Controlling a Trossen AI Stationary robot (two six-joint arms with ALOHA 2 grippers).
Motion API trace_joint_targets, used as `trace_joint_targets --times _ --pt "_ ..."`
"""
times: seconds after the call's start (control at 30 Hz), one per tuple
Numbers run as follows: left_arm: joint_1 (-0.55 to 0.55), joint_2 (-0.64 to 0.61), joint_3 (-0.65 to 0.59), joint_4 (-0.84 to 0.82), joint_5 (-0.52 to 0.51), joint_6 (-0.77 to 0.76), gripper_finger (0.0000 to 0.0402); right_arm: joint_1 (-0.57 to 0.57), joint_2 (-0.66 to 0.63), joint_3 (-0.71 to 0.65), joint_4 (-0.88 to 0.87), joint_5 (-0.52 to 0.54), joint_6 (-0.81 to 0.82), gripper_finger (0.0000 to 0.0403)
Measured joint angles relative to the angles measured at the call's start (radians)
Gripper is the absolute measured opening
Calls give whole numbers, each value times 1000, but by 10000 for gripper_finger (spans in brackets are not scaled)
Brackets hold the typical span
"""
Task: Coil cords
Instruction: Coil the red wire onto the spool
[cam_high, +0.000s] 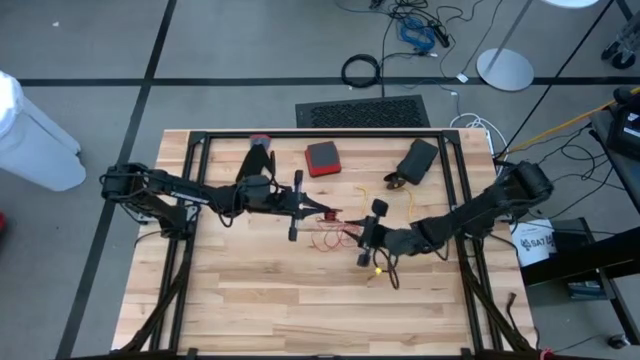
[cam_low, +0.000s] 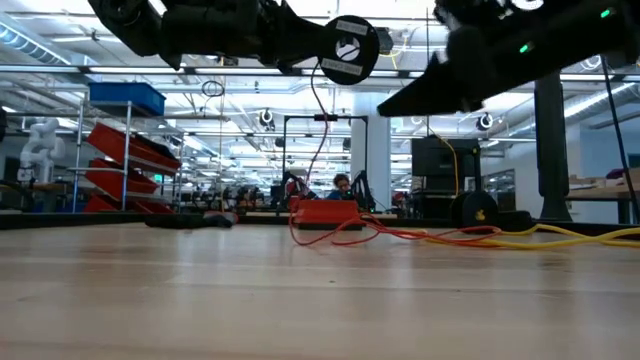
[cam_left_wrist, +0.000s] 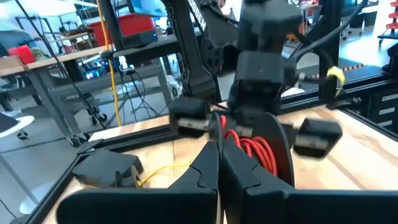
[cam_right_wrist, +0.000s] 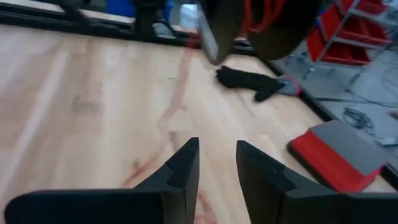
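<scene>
The red cord (cam_high: 330, 232) lies in loose loops mid-table, and a strand of it runs straight up from the heap to the left gripper (cam_high: 322, 210), clear in the low view (cam_low: 318, 120). The left wrist view shows red turns (cam_left_wrist: 255, 149) bunched just past that gripper's fingers (cam_left_wrist: 208, 171), which are pressed tight together, the rim of the cord's black spool pinched at their tips. The yellow cord (cam_low: 540, 236) trails away from the red heap along the wood toward the right side; from above, a bit of it (cam_high: 378, 268) shows behind the right gripper (cam_high: 366, 240).

The right gripper hangs just beside the red loops, facing the left one. Its jaws stand part open with a clear gap between the fingers (cam_right_wrist: 180, 171), and nothing is in them; a faint red line (cam_right_wrist: 177, 93) runs on the boards ahead.

Farther back on the table (cam_high: 250, 290), a red box (cam_high: 322, 157) sits near the far rail, with a dark case (cam_high: 417, 160) to its right. A black glove (cam_right_wrist: 249, 79) lies on the wood in the right wrist view, next to the red box (cam_right_wrist: 339, 149). The left arm reaches in from the left edge, the right arm from the right.
</scene>
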Motion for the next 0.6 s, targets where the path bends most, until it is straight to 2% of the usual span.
trace_joint_targets --times 0.17,0.6 --pt "0 0 2 -12 0 0 0 -64 81 0 148 2 -36 91" --pt "-1 0 2 -32 -19 -1 0 -106 179 0 185 -10 43 91"
